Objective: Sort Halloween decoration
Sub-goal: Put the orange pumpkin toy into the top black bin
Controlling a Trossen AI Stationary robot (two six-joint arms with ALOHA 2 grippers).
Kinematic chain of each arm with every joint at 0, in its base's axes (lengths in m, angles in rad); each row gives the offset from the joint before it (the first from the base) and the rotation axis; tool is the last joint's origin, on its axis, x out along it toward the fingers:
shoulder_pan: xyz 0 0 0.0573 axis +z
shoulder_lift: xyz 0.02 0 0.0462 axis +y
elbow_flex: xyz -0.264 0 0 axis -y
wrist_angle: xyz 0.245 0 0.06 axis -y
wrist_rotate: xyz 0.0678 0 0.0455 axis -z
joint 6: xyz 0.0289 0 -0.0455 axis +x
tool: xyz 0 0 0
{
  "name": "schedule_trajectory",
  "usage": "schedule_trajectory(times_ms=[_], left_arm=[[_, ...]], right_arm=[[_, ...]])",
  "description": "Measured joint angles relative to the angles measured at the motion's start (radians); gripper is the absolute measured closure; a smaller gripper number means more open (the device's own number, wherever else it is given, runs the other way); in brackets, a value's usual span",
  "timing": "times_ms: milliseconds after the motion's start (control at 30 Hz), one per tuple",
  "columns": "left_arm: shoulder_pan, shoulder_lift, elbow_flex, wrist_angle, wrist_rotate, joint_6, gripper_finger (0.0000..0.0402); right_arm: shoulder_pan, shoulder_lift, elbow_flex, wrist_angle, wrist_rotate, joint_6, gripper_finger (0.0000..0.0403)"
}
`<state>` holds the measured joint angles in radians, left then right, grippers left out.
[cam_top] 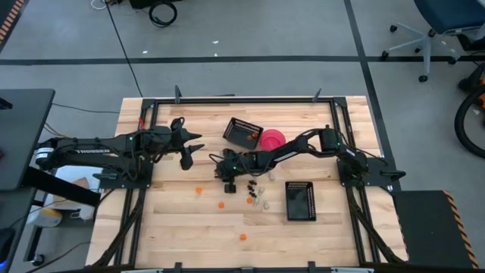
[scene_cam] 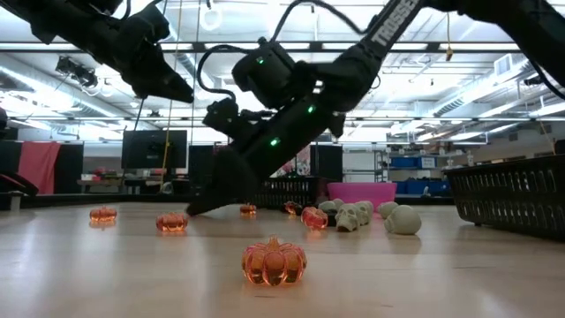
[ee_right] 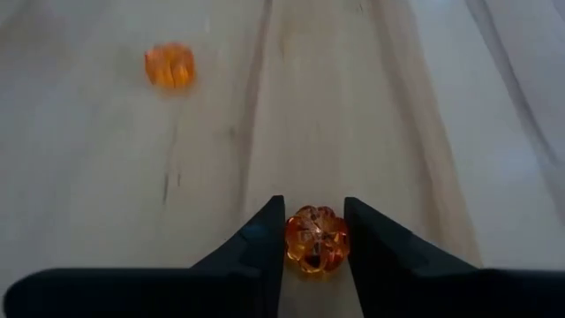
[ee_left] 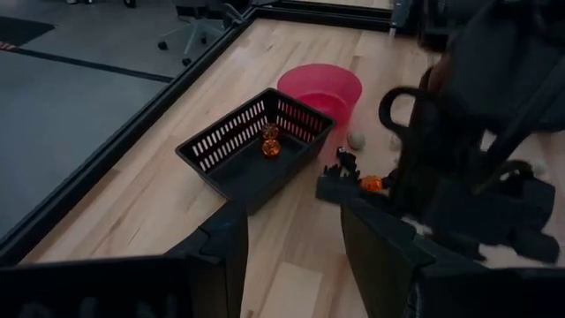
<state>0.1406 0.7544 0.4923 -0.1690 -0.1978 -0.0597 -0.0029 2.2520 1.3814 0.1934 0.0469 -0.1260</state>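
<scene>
My right gripper point(cam_top: 227, 186) reaches to the table's middle and is part open toward an orange pumpkin trinket point(ee_right: 316, 240). More orange pumpkins lie loose on the wood point(cam_top: 198, 190) point(cam_top: 221, 204) point(cam_top: 243, 236), the nearest large in the low view point(scene_cam: 274, 262). Pale skull trinkets point(scene_cam: 402, 219) and black trinkets point(cam_top: 250, 184) sit in a cluster beside the right gripper. My left gripper point(cam_top: 194, 149) hovers open above the table left of centre, touching nothing. Two orange pumpkins point(ee_left: 269, 146) rest on the floor of the far black mesh basket point(ee_left: 231, 141). My right gripper holds its fingertips apart toward the orange pumpkin's two opposite sides point(ee_right: 300, 243), coming down at a slant toward the tabletop. The pumpkin sits at the fingers' free ends. I cannot tell whether it rests on the wood or is just clear of it.
The pink bowl point(cam_top: 273, 139) stands beside the far basket point(cam_top: 244, 133). A second black mesh basket point(cam_top: 300, 200) lies toward the near right. The metal frame rails point(cam_top: 144, 144) run along the table's sides. Bare wood point(cam_top: 182, 227) spreads toward the near left.
</scene>
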Motion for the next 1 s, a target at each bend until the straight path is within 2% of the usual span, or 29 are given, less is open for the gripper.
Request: schedule_trajectory(times_ms=[433, 633, 867, 1000], left_arm=[[0.0, 0.0, 0.0, 0.001, 0.0, 0.018, 0.0246], [0.0, 0.0, 0.0, 0.0, 0.0, 0.018, 0.0246], [0.0, 0.0, 0.0, 0.0, 0.0, 0.0, 0.0246], [0.0, 0.0, 0.0, 0.001, 0.0, -0.003, 0.0246]], right_arm=[[-0.011, -0.24, -0.001, -0.315, 0.146, -0.088, 0.0291], [-0.085, -0.297, 0.001, -0.454, 0.229, -0.073, 0.0291], [-0.214, -0.302, -0.037, -0.456, 0.183, 0.018, 0.0289], [-0.276, -0.302, -0.053, -0.463, 0.074, 0.076, 0.0265]])
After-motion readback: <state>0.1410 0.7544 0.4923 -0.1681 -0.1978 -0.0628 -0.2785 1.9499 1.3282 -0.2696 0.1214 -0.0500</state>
